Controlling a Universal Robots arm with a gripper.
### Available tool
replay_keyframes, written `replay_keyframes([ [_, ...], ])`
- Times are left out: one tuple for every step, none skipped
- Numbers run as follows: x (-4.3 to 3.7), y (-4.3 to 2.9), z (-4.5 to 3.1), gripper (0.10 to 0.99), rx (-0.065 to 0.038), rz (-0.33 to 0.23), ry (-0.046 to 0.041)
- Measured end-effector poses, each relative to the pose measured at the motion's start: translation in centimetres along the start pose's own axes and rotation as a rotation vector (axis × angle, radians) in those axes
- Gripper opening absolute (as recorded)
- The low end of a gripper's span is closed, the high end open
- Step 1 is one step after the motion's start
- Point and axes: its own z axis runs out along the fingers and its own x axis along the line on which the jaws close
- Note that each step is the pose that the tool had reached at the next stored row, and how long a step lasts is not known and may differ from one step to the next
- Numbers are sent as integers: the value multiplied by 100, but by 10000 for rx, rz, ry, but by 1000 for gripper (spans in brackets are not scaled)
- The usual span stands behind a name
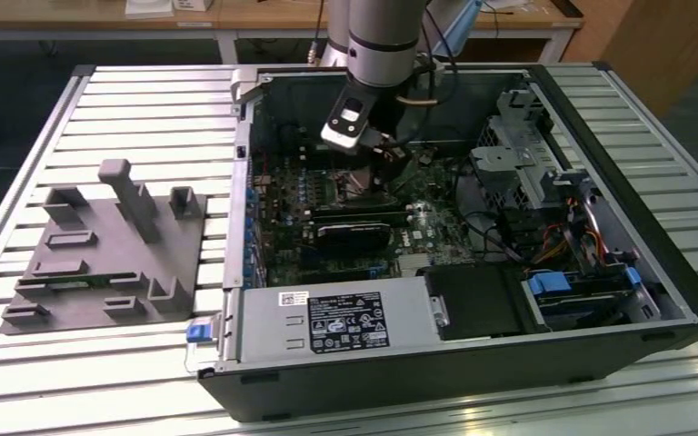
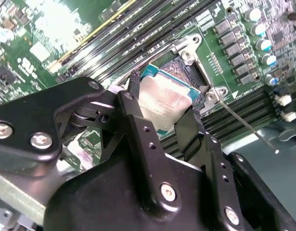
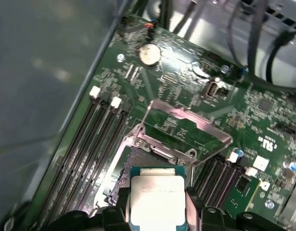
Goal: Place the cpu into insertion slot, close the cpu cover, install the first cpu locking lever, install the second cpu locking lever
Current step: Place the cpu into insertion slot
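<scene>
The tool (image 2: 165, 97) pinches the cpu (image 3: 156, 201) by two opposite edges, flat just above the insertion slot (image 3: 138, 160) with the cpu cover (image 3: 191, 119) raised; light, stiff and thin, its underside likely delicate, it suits this gentle edge grip

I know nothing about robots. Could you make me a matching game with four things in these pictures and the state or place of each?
Things:
1. cpu
2. cpu cover
3. insertion slot
4. grey block

States:
a. swung up, open
b. on the slatted table, outside the case
c. held in the pincer
d. uncovered, dark centre showing

Pairs: 1-c, 2-a, 3-d, 4-b
</scene>
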Motion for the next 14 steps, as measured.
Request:
replay_keyframes([
  [0,0,1,541,3,166,-1],
  [0,0,2,541,6,317,-1],
  [0,0,3,541,7,453,-2],
  [0,0,4,541,7,572,-2],
  [0,0,5,541,4,683,-5],
  [0,0,5,541,-1,792,-10],
  [0,0,6,541,-8,908,-17],
  [0,0,7,541,-19,1045,-26],
  [0,0,8,541,-31,1177,-34],
  [0,0,10,541,-45,1313,-43],
  [0,0,11,541,-62,1449,-51],
  [0,0,12,541,-79,1581,-59],
  [0,0,13,541,-101,1704,-68],
  [0,0,15,541,-128,1813,-77],
])
